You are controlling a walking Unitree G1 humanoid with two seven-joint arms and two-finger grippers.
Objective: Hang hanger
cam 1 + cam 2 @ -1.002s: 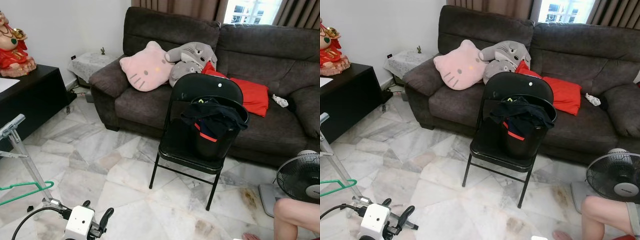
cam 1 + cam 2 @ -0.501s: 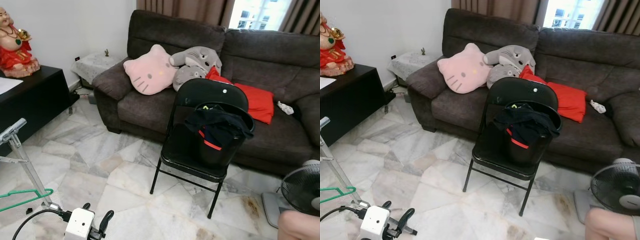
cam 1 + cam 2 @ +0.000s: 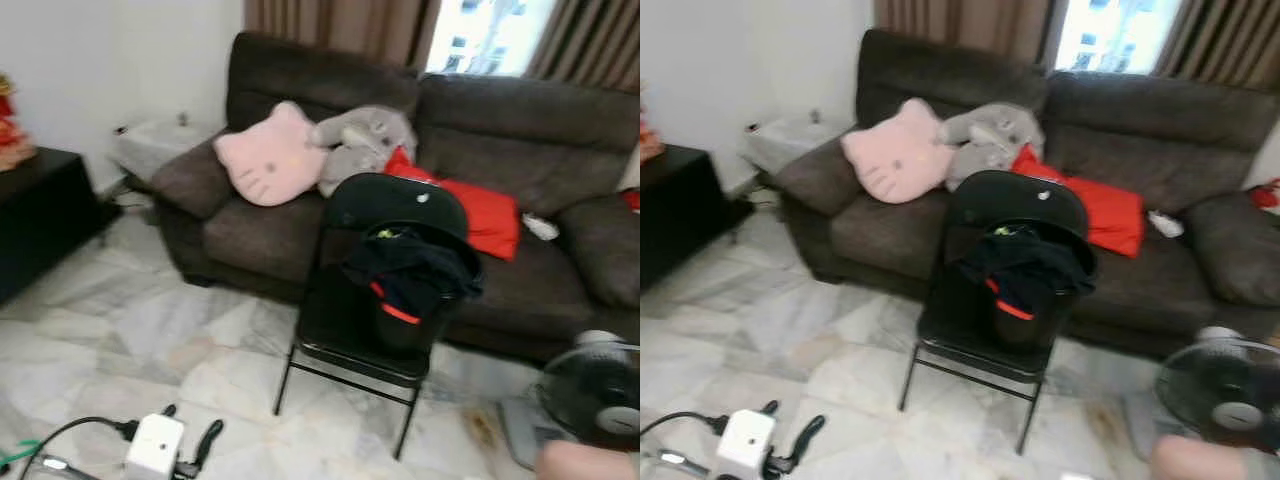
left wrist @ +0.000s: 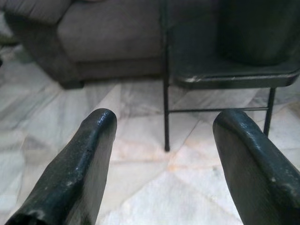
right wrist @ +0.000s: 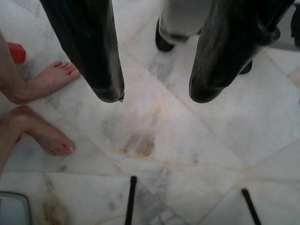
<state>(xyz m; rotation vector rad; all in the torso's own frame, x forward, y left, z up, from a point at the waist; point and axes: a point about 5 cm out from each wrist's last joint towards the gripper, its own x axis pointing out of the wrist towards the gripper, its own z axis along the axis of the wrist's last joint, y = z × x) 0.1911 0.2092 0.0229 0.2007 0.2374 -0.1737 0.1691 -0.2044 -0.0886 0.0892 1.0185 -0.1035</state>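
Note:
A sliver of the green hanger (image 3: 18,452) shows at the bottom left corner of the left eye view, low over the marble floor. Beside it is my left arm's white wrist block (image 3: 155,445) with a black finger (image 3: 206,440) sticking out. In the left wrist view my left gripper (image 4: 166,119) is open, its fingers wide apart with nothing between them, pointing at the floor before the black folding chair (image 4: 225,77). My right gripper (image 5: 157,93) is open too and hangs empty above the floor.
The folding chair (image 3: 345,320) stands mid-room and carries a black bucket of dark clothes (image 3: 415,275). Behind it is a dark sofa (image 3: 560,130) with a pink cushion (image 3: 265,155). A fan (image 3: 595,390) stands at right. A person's bare feet (image 5: 51,77) are near my right gripper. A black cabinet (image 3: 35,215) stands at left.
The whole picture has shifted and blurred, so the camera has moved. The metal rack pole and most of the green hanger have slid out past the left edge.

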